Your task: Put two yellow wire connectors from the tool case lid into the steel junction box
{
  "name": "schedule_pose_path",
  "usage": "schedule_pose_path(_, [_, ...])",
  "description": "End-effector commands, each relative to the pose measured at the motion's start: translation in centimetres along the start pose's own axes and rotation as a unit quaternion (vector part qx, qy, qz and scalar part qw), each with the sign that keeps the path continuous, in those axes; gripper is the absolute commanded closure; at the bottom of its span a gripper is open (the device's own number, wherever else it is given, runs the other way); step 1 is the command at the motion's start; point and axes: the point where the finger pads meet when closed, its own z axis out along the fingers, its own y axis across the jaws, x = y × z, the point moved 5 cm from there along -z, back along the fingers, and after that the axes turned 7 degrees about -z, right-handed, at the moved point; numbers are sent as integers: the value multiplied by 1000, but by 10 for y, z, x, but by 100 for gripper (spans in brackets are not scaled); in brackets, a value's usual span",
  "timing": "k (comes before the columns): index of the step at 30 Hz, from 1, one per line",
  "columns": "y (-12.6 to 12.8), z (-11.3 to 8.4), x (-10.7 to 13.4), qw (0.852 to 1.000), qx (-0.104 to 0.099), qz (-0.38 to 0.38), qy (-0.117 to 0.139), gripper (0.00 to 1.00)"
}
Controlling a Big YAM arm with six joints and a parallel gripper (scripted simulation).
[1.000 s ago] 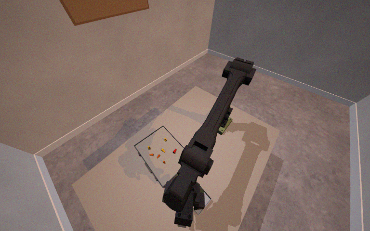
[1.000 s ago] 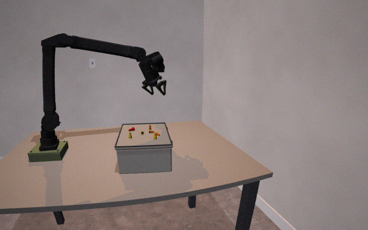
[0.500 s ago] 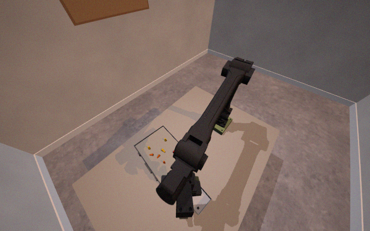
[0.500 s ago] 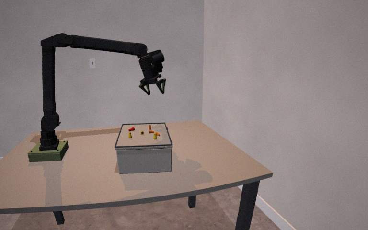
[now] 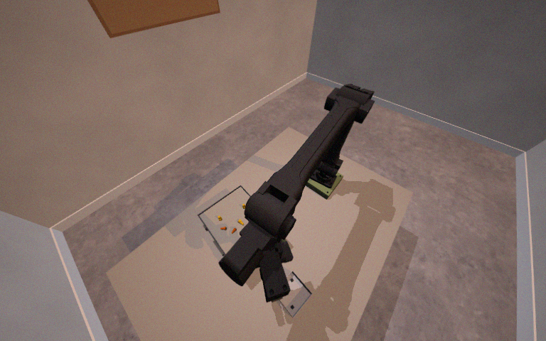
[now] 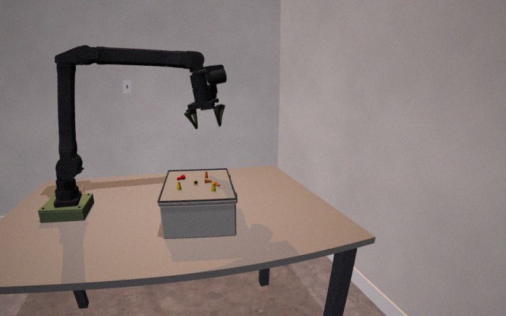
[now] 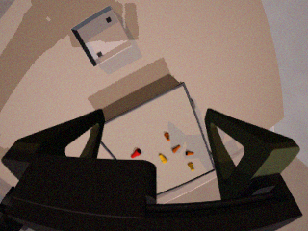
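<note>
End effector (image 6: 208, 127) (image 7: 154, 114) first: we have it spread wide, holding nothing, and pointing down high above the tool case, presumably so that either finger can pass around a small connector without knocking its neighbours.

Beneath everything, the table (image 5: 362, 241) (image 6: 122, 257) (image 7: 231, 53) carries the arm's green base (image 5: 328, 193) (image 6: 61, 214), set off to one side, likely to leave us reach over both containers.

Next in size, the tool case (image 6: 199, 220) stands with its lid (image 5: 219, 201) (image 6: 169, 195) (image 7: 144, 125) level, serving as a raised shelf; its dark rim probably keeps small parts from rolling off.

Smaller, the steel junction box (image 5: 299, 299) (image 7: 91, 36) sits apart beyond the case, its open top facing up, ready to receive a drop (the exterior view does not show it to us).

Smallest are the connectors on the lid. Two yellow wire connectors (image 6: 178, 185) (image 6: 213, 186) stand upright, which should favour a straight descent; another yellow one (image 5: 240, 222) (image 6: 195, 182) (image 7: 163, 158) lies on its side. Orange connectors (image 5: 234, 230) (image 6: 217, 184) (image 7: 176, 149) and a red one (image 6: 180, 177) (image 7: 136, 153) share the surface, so we would choose carefully.
</note>
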Motion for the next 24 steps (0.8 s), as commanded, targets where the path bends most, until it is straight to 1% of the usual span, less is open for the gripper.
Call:
schedule_pose_path(1, [-19, -41, 2, 998, 19, -58, -6, 0])
schedule_pose_path(2, [-17, -46, 10, 996, 8, -83, 5, 0])
schedule_pose_path(7, [-12, -59, 27, 989, -20, -141, 26, 0])
schedule_pose_path(8, [-11, -61, 29, 988, -24, -148, 28, 0])
schedule_pose_path(11, [-11, -61, 29, 988, -24, -148, 28, 0])
schedule_pose_path(14, [-7, -69, 41, 980, -49, -190, 41, 0])
schedule_pose_path(16, [-6, -72, 46, 976, -59, -206, 45, 0])
schedule_pose_path(19, [-5, -74, 49, 973, -66, -215, 46, 0])
schedule_pose_path(24, [-4, -73, 47, 973, -67, -218, 46, 0])
